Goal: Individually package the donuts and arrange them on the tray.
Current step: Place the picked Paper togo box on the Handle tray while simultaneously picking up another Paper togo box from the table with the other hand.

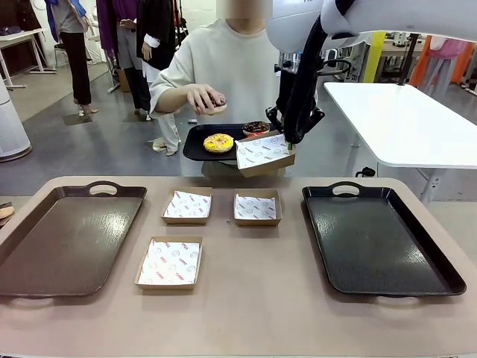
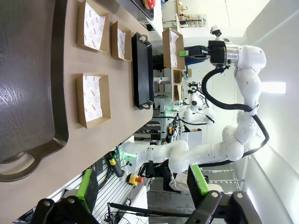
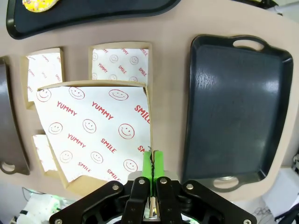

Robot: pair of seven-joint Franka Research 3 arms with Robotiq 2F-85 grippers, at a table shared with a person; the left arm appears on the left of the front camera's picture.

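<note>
My right gripper [image 1: 287,139] [image 3: 152,162] hangs above the table's far edge, shut on the rim of a paper-lined cardboard box [image 1: 264,154] [image 3: 93,133] that tilts away from the person. The person holds a small black tray [image 1: 195,143] carrying a yellow-iced donut [image 1: 218,142] [image 3: 41,3] and a chocolate donut [image 1: 256,127]. Their other hand grips a dark donut [image 1: 214,105] above that tray. My left gripper [image 2: 142,186] is open and empty, its green pads [image 2: 87,188] wide apart, off the table's end. From there the held box [image 2: 173,46] shows far off.
Three more lined boxes [image 1: 187,206] [image 1: 257,208] [image 1: 170,262] lie on the table between a brown tray [image 1: 67,239] on the left and a black tray [image 1: 380,239] [image 3: 236,107] on the right. A white table [image 1: 406,119] stands behind at right.
</note>
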